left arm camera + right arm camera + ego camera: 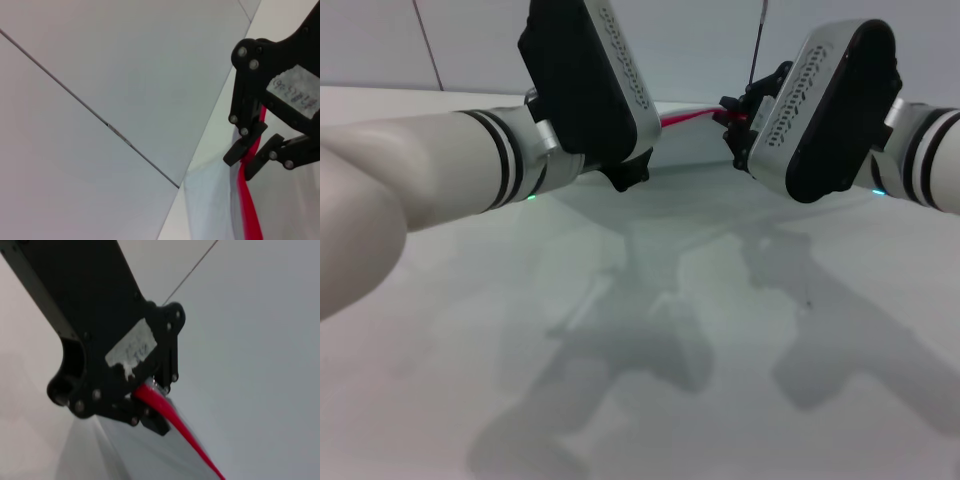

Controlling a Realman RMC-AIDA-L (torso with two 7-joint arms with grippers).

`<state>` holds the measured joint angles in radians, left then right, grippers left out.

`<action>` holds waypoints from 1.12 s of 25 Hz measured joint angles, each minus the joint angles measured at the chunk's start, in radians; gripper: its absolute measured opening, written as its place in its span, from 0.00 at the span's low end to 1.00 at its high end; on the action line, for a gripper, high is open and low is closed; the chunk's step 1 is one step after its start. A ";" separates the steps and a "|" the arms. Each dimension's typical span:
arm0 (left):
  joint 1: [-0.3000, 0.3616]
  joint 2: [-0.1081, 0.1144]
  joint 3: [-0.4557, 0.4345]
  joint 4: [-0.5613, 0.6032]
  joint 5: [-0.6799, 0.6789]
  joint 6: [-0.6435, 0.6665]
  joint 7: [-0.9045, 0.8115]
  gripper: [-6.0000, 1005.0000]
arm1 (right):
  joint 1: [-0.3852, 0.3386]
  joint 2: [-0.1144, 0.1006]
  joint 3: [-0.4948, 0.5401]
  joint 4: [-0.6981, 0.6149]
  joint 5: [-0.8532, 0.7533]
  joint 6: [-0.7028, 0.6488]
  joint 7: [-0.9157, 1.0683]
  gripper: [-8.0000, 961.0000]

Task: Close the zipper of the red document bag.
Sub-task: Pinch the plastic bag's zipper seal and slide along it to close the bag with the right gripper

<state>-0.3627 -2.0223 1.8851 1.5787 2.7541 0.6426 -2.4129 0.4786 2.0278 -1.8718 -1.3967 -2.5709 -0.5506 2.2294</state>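
Gripping the zipper (pixel 682 119) at both ends, far across the table (pixel 650 330).
Left gripper (pixel 145 407) and right gripper (pixel 248 157) both pinched shut on the red strip of the red document bag (pixel 210 210).

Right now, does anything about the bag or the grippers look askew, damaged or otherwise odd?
Nothing stands out. The right gripper is shut on the zipper of the red document bag, and the left gripper pinches the same red strip further along. The strip runs straight between them, with no tear or crumpling visible.
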 joint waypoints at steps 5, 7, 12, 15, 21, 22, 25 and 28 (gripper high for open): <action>0.019 0.001 -0.011 0.037 0.003 0.000 0.000 0.17 | -0.001 0.002 0.013 0.013 -0.056 0.000 0.031 0.10; 0.033 0.001 -0.019 0.059 0.003 -0.001 0.000 0.18 | 0.000 0.002 0.026 0.026 -0.109 0.002 0.072 0.09; 0.064 0.003 -0.026 0.102 0.003 -0.024 0.001 0.18 | -0.003 0.002 0.069 0.056 -0.233 0.034 0.178 0.09; 0.072 0.005 -0.035 0.118 0.006 -0.036 0.004 0.18 | -0.002 0.002 0.113 0.079 -0.262 0.047 0.207 0.09; 0.080 0.005 -0.065 0.129 0.019 -0.037 0.004 0.19 | 0.008 0.000 0.218 0.115 -0.265 0.050 0.211 0.08; 0.083 0.004 -0.068 0.133 0.020 -0.037 0.004 0.19 | 0.008 0.000 0.233 0.118 -0.266 0.051 0.211 0.08; 0.087 0.004 -0.073 0.137 0.024 -0.038 0.004 0.19 | 0.007 0.000 0.260 0.120 -0.266 0.053 0.211 0.08; 0.088 0.003 -0.083 0.136 0.024 -0.038 0.005 0.19 | 0.004 0.000 0.265 0.120 -0.266 0.059 0.210 0.08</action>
<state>-0.2749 -2.0188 1.8017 1.7152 2.7780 0.6042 -2.4083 0.4825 2.0281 -1.6068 -1.2766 -2.8365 -0.4916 2.4393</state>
